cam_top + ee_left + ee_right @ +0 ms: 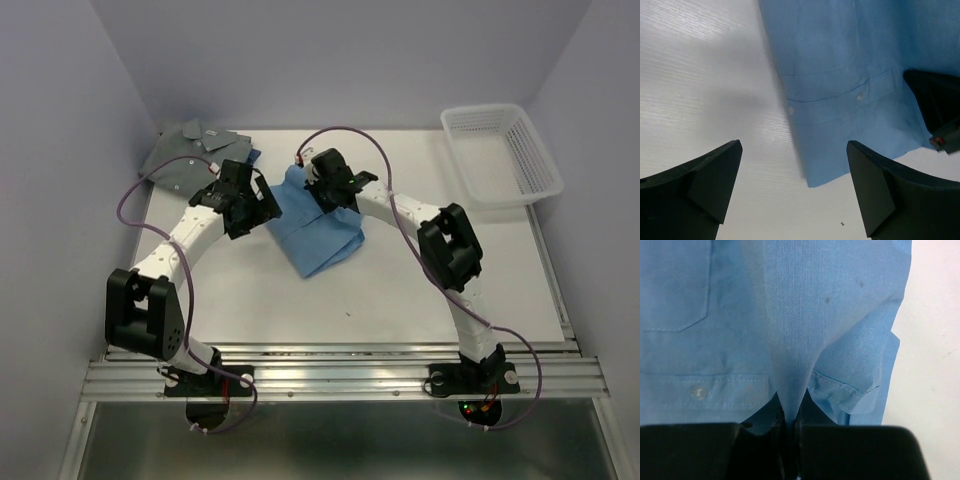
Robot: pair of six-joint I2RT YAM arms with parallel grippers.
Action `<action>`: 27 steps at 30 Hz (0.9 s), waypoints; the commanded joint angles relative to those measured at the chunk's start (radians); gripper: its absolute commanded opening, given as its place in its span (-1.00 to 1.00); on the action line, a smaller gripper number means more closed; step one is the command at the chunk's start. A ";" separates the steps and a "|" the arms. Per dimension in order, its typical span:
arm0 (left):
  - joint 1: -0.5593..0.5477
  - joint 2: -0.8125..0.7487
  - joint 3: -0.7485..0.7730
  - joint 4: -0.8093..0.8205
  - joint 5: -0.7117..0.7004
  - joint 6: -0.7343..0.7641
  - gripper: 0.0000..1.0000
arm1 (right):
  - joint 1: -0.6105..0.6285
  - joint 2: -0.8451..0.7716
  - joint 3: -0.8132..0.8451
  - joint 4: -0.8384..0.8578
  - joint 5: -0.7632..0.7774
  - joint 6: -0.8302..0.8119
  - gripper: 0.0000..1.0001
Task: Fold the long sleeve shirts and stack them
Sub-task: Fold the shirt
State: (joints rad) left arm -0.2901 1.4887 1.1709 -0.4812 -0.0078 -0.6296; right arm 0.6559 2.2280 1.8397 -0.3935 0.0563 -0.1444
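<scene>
Right claw (pixel 790 422) pinches a fold of the limp sky-blue shirt (pixel 740 315); left claw (pixel 792 150) gapes over its hem, likely the next hold.

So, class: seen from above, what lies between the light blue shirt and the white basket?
Top view: only the right arm and cable cross between the light blue shirt and white basket; the table there is otherwise bare.

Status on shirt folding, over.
Right gripper shut on light blue shirt. Left gripper open over its edge. Grey-green shirt folded, far left. No obstruction.
</scene>
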 commanded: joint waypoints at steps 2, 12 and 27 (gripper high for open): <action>0.041 -0.068 -0.141 0.099 0.002 -0.025 0.97 | 0.117 -0.165 0.133 -0.105 -0.036 0.210 -0.99; 0.175 -0.243 -0.392 0.164 0.003 -0.094 0.97 | 0.117 -0.188 0.165 -0.118 -0.534 0.660 -0.99; 0.204 -0.190 -0.377 0.205 0.057 -0.079 0.97 | -0.067 -0.101 0.033 0.031 -0.697 0.861 -0.99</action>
State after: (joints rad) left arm -0.0895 1.2633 0.7429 -0.3050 0.0452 -0.7155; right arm 0.6800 2.0903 1.8828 -0.4438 -0.5655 0.6678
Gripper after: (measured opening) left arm 0.986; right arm 0.079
